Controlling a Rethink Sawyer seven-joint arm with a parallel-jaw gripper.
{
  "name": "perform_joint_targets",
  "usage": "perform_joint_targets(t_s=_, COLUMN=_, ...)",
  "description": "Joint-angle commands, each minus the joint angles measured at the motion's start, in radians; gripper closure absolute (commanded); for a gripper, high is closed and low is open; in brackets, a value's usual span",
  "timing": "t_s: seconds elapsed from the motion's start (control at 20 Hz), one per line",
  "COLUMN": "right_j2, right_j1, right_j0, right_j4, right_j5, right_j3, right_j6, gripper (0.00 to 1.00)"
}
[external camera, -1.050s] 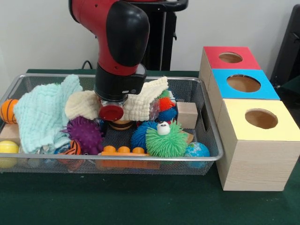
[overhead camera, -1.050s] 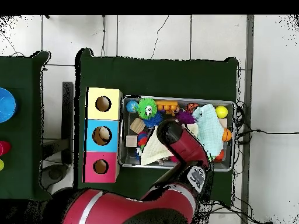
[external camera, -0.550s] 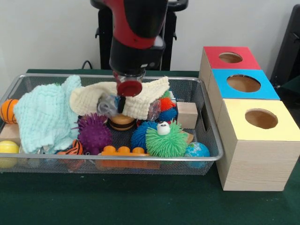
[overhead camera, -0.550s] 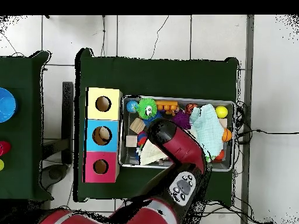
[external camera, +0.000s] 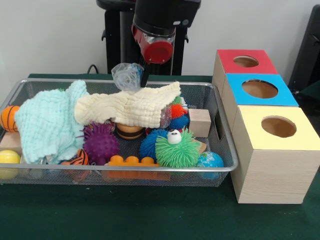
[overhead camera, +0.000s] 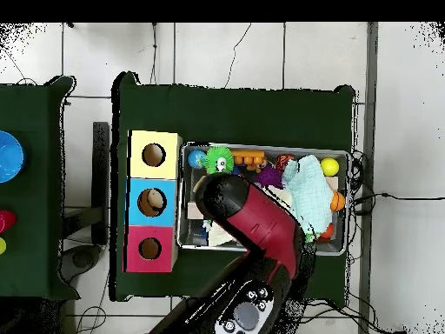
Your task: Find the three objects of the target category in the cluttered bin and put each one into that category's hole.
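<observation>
Your arm (external camera: 159,20) hangs high over the back of the bin, and the gripper (external camera: 141,75) is clamped on a crumpled clear plastic bag (external camera: 127,76), which dangles in the air just above the cream cloth, not touching it as far as I can see. The bag is a rumpled wad, so no real long axis to call; it sits off to the left of the fingers in the front view.

The wire mesh bin (external camera: 220,145) is packed. From big to small: a mint green cloth (external camera: 47,120) heaped at the left end, a cream cloth (external camera: 127,107) draped long-ways across the middle, a green spiky ball with googly eyes (external camera: 177,148) at the front, a purple spiky ball (external camera: 100,142), a blue spiky ball (external camera: 151,142) right beside the green one, an orange building brick (external camera: 132,161) along the front rim, a wooden cube (external camera: 200,121) near the right wall, a globe ball (external camera: 210,160) in the front right corner, a yellow ball (external camera: 9,157) and a little basketball (external camera: 9,117) at the far left.

Right of the bin stands the row of wooden boxes: yellow-topped box (external camera: 277,150) nearest, blue-topped box (external camera: 260,90) in the middle, red-topped box (external camera: 245,61) at the back, each with one round hole on top. Can't tell what's inside the holes
</observation>
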Motion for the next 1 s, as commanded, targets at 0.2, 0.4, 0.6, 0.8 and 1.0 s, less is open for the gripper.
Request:
perform_joint_targets(t_s=0.2, right_j2=0.052, right_j1=0.007, right_j0=-0.018, right_j4=-0.008, right_j5=0.057, right_j3=-0.023, right_j6=0.226, gripper=1.00)
perform_joint_targets(t_s=0.4, right_j2=0.069, right_j1=-0.001, right_j0=-0.014, right_j4=0.013, right_j5=0.049, right_j3=0.007, right_j6=0.246, gripper=1.00)
perform_joint_targets(t_s=0.6, right_j2=0.110, right_j1=-0.011, right_j0=0.019, right_j4=0.072, right_j5=-0.009, right_j3=0.073, right_j6=0.307, gripper=1.00)
perform_joint_targets(t_s=0.8, right_j2=0.142, right_j1=-0.018, right_j0=0.067, right_j4=0.153, right_j5=-0.054, right_j3=0.129, right_j6=0.379, gripper=1.00)
perform_joint_targets(t_s=1.0, right_j2=0.130, right_j1=-0.007, right_j0=0.095, right_j4=0.194, right_j5=-0.049, right_j3=0.131, right_j6=0.411, gripper=1.00)
